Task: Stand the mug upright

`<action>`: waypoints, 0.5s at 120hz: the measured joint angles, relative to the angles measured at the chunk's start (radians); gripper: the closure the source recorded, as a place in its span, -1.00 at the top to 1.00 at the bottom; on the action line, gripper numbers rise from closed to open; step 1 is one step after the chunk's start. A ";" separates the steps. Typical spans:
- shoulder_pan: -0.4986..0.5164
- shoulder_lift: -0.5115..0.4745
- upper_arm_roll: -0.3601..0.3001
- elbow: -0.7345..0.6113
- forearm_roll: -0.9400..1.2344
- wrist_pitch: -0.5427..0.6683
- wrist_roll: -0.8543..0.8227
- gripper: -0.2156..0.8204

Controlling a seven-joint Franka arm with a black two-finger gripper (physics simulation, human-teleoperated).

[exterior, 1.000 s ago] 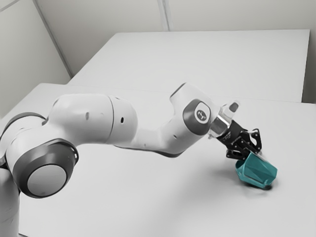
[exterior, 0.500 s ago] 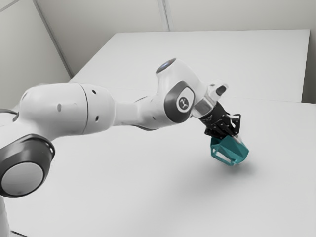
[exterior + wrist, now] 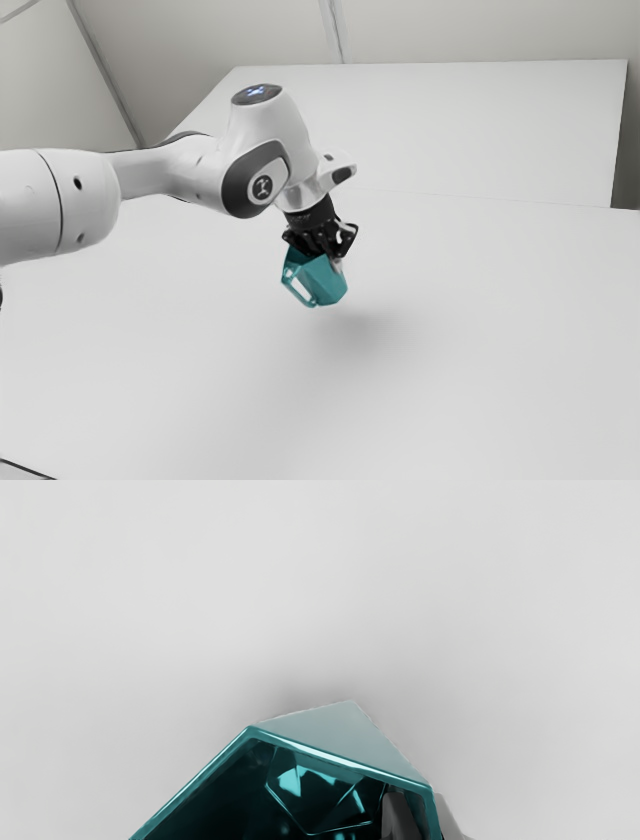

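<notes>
Exterior view: a Franka arm (image 3: 270, 150) holds a teal faceted mug (image 3: 325, 282) aloft over a white table (image 3: 480, 320), its mouth tilted up toward the gripper (image 3: 417, 802), its shadow (image 3: 362, 325) cast apart from it. The gripper is clamped on the mug's wall, w/ one finger (image 3: 398, 817) inside, the other outside & the wall pinched bet. them. Grasp & lift are done, putting the job approx. past halfway, by the look of it. Left to do: level the base, lower the mug to the table, let go & back off. The wrist view adds a look past the rim (image 3: 340, 758) to the mug's inner floor, plus the finger placement; the exterior view supplies the handle (image 3: 290, 291), toward the exterior view's left, & the mug's lean & height off the table. Prob. risk: a one-wall pinch may let the mug pivot if a base edge lands first.
</notes>
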 joint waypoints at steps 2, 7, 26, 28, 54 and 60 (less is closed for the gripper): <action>0.007 -0.008 0.000 -0.008 0.008 -0.005 -0.002 -0.92; 0.021 -0.023 0.000 -0.027 0.025 -0.019 -0.005 -0.92; 0.074 -0.068 -0.002 -0.109 0.057 -0.054 -0.006 -0.92; 0.080 -0.069 -0.002 -0.114 0.059 -0.057 -0.005 -0.92; 0.149 -0.044 -0.001 -0.132 0.071 -0.057 0.018 -0.92; 0.157 -0.030 -0.001 -0.130 0.073 -0.048 0.024 -0.92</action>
